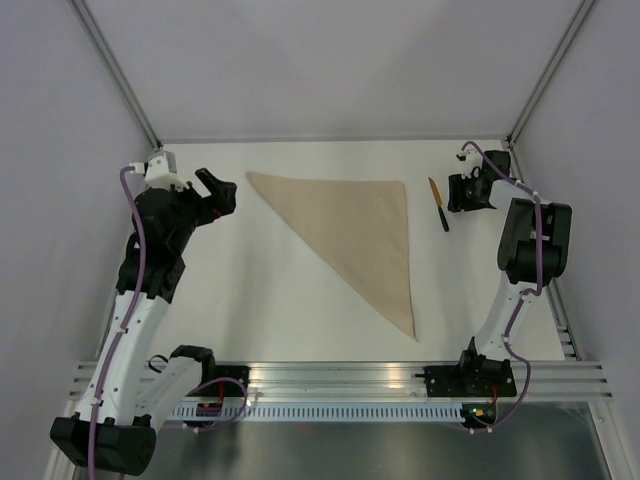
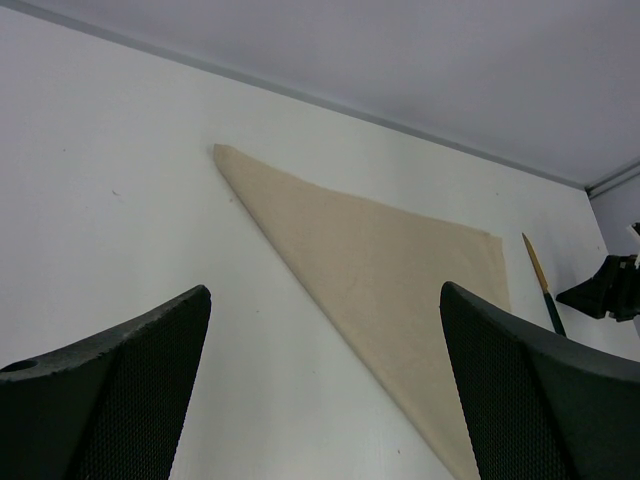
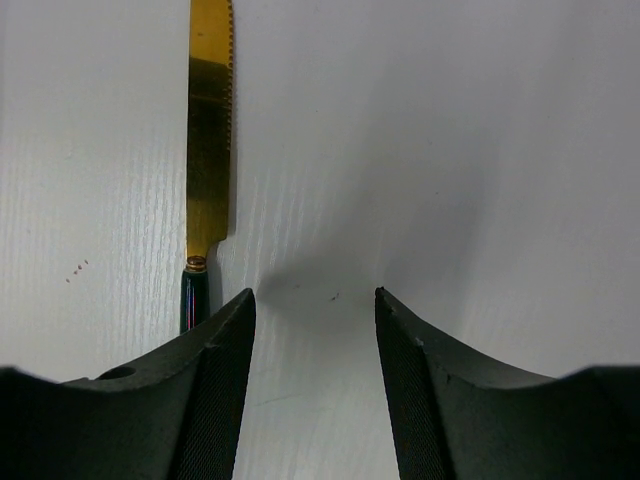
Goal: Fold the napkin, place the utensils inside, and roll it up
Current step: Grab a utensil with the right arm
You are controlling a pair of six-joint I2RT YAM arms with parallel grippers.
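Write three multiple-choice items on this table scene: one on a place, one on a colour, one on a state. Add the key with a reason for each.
1. Where does the knife lie relative to the napkin?
A. On top of it
B. Beside it on the table, not touching
C. Wrapped inside it

2. What colour is the knife's blade?
A. Silver
B. Black
C. Gold

3. What state is the napkin in?
A. Folded into a triangle
B. Rolled up
C. Crumpled in a heap

Key: 1 B, bare table shows between them. 2 C, the right wrist view shows a gold blade. 3 A, it lies flat with three corners.
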